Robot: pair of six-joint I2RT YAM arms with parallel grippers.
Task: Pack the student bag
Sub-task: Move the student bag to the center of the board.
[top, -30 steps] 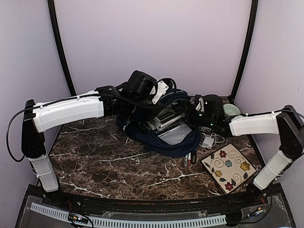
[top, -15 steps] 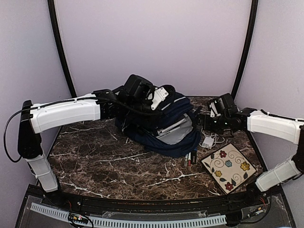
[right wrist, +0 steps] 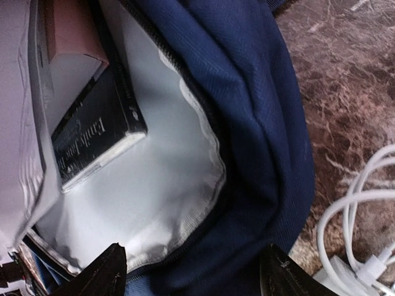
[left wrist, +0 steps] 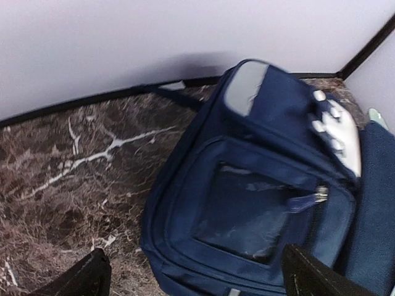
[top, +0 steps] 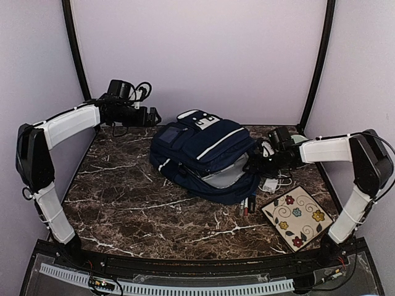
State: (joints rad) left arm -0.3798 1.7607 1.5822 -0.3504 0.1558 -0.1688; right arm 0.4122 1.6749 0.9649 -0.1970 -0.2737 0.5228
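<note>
A dark paperback book (right wrist: 92, 145) is inside the striped navy fabric backpack (top: 203, 154), the white charger cable (top: 271, 183) lies unpacked beside it, and the left gripper (left wrist: 197, 274) and right gripper (right wrist: 194, 271) are both spread open.

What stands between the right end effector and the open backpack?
Nothing visible. The right end effector is at the open mouth of the backpack, and its camera looks straight at the pale lining and a book inside.

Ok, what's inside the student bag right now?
The right wrist view shows a dark book with white lettering and a pinkish book beside it, against the pale lining of the student bag. Anything deeper is hidden by the books and fabric.
</note>
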